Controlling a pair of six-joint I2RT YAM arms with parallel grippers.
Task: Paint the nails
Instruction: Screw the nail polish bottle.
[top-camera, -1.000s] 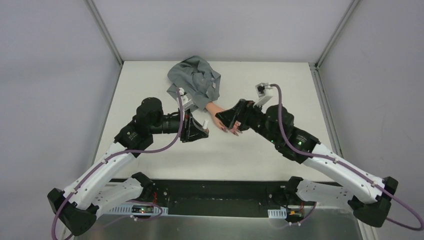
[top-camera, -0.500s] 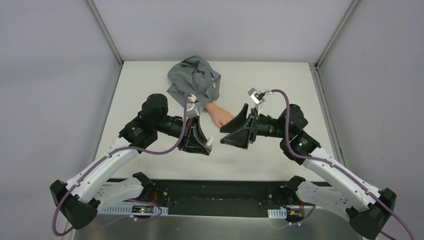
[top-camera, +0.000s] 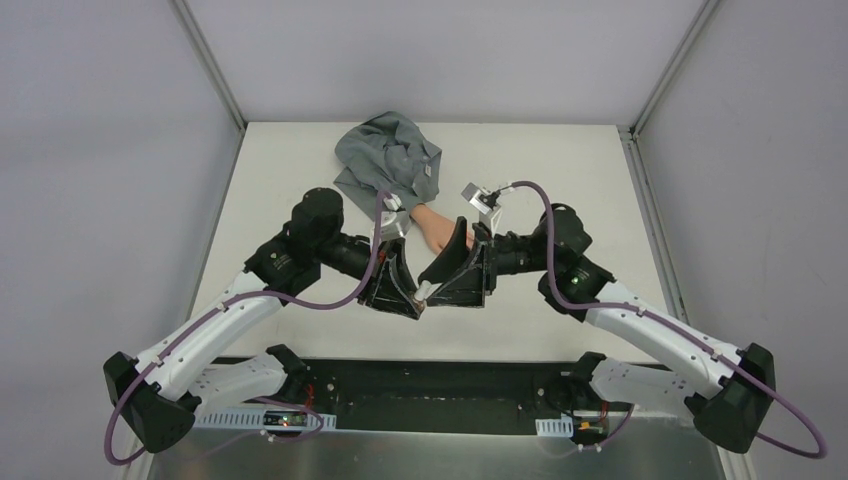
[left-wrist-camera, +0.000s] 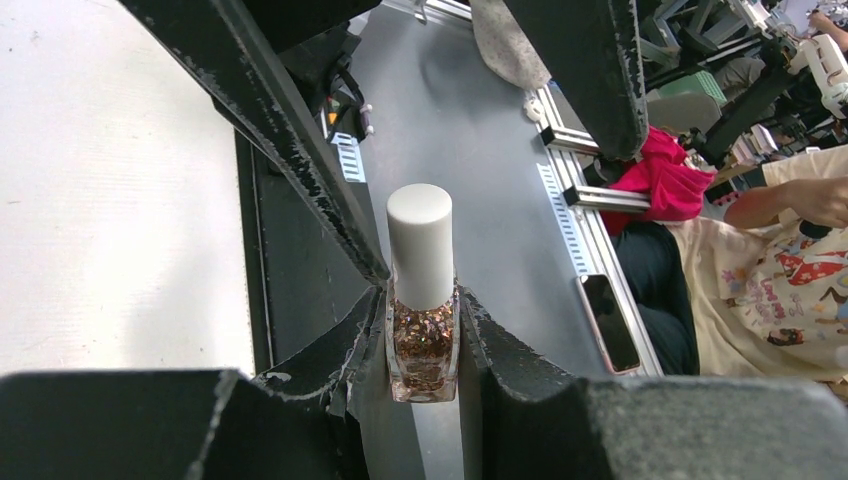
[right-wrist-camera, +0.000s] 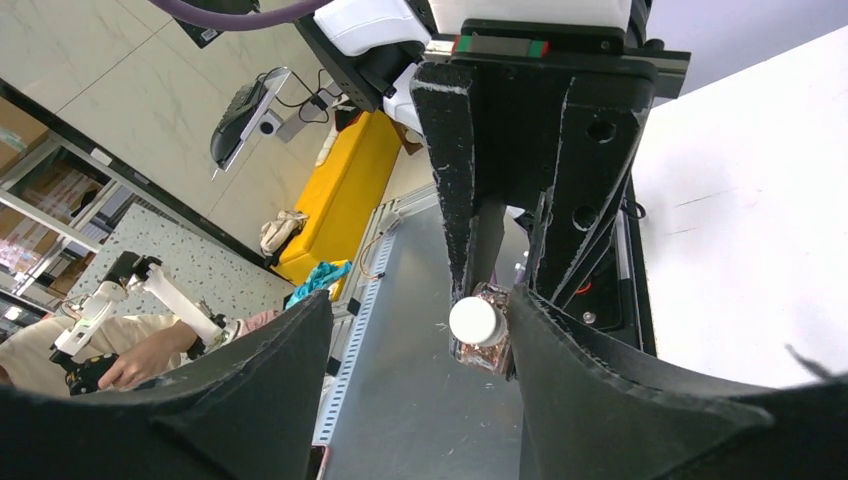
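Observation:
My left gripper (top-camera: 408, 292) is shut on a small glass polish bottle (left-wrist-camera: 423, 345) of copper glitter with a white cap (left-wrist-camera: 420, 243), held above the table near its front edge. My right gripper (top-camera: 443, 272) is open, its fingers either side of the cap, not touching it. The right wrist view shows the cap (right-wrist-camera: 474, 321) end-on, close to one of its fingers (right-wrist-camera: 610, 390). The peach fake hand (top-camera: 436, 228) lies behind both grippers with its grey sleeve (top-camera: 390, 158). The nails are hidden behind the right gripper.
The white table (top-camera: 560, 170) ends at a black rail (top-camera: 430, 385) in front of the arm bases. The crumpled grey sleeve takes up the back middle. Grey walls close in the left, right and back sides.
Both grippers have moved towards the near edge and towards each other. The right gripper left the fake hand's fingers, turned to face the bottle, and now stands open around its cap.

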